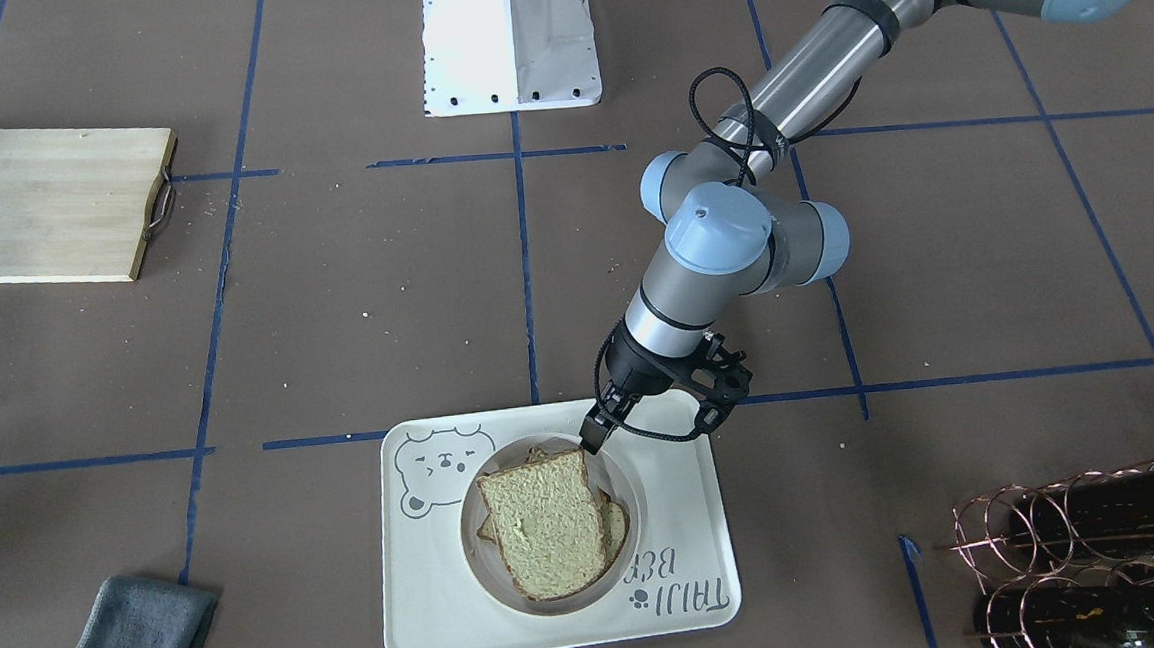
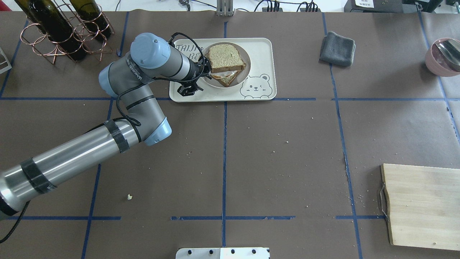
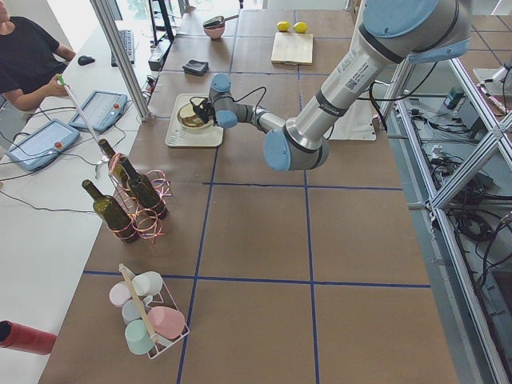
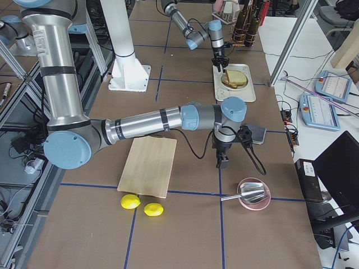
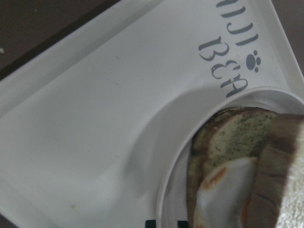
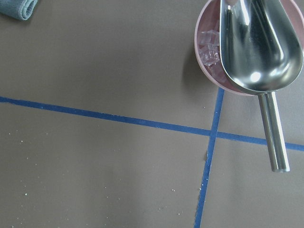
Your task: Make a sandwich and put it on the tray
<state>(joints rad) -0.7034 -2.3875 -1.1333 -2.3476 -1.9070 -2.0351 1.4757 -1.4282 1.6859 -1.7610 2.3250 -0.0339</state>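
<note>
The sandwich (image 1: pixel 544 526) lies on a small round white plate (image 1: pixel 470 546) on the cream bear tray (image 1: pixel 434 613). Its top bread slice sits skewed over the lower slice. In the overhead view (image 2: pixel 224 57) the white egg (image 2: pixel 225 74) shows between the slices. The left wrist view shows the egg (image 5: pixel 223 194) and the tray (image 5: pixel 95 118). My left gripper (image 1: pixel 592 439) is partly open and empty, its tip at the plate's rim by a corner of the top slice. My right gripper (image 4: pixel 222 163) hangs over the table by a pink bowl; I cannot tell if it is open.
A wooden cutting board (image 2: pixel 420 205) lies at the near right. A grey cloth (image 2: pixel 337 43) lies right of the tray. A copper rack with wine bottles (image 2: pixel 61 28) stands left of it. A pink bowl with a metal scoop (image 6: pixel 251 42) sits under the right wrist.
</note>
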